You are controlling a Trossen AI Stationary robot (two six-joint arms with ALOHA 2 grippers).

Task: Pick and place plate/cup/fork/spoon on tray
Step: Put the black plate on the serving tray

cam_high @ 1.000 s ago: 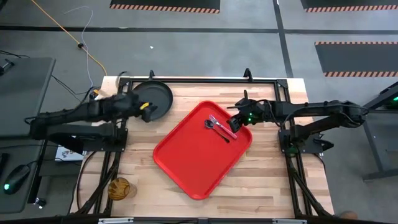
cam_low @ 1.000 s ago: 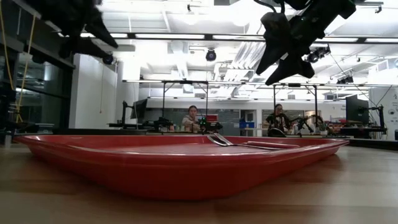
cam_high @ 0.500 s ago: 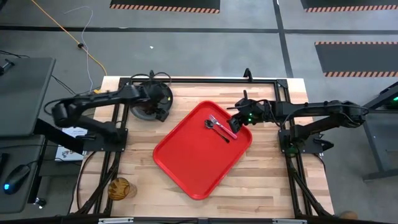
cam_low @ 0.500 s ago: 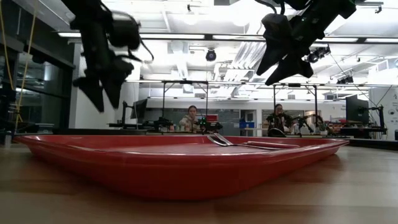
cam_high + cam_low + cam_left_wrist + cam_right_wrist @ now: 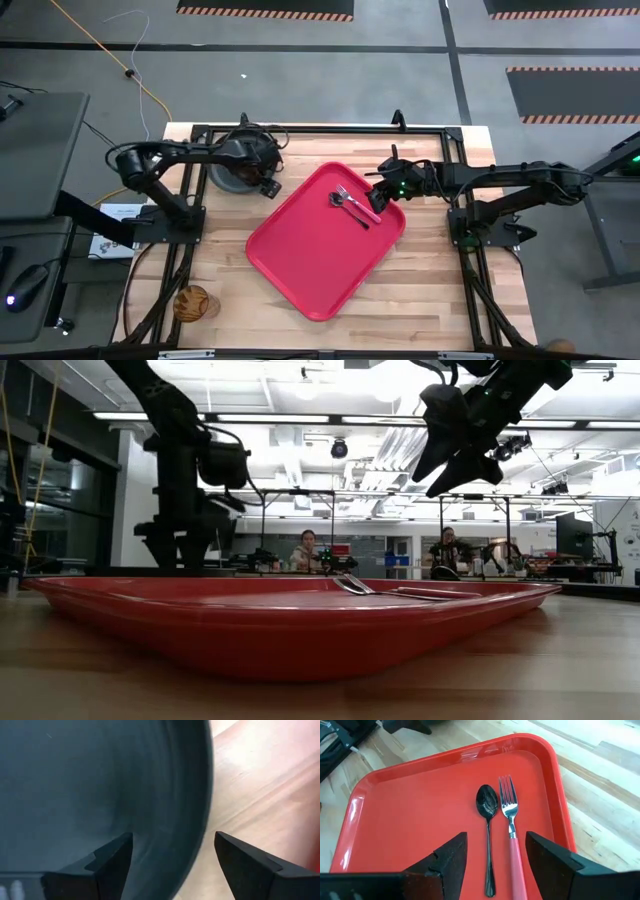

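Dark grey, the plate [image 5: 238, 165] lies directly under the left gripper [image 5: 172, 860], whose wide-open fingers straddle its rim on the side toward the tray [image 5: 320, 240]; the right gripper [image 5: 495, 860] is held open above the tray.

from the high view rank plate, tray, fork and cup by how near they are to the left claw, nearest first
1. The plate: directly under the left claw, at the table's far left corner.
2. The tray: just to the claw's right, mid-table.
3. The fork: farther right, on the tray's far end beside the spoon.
4. The cup: farthest, at the near left edge.
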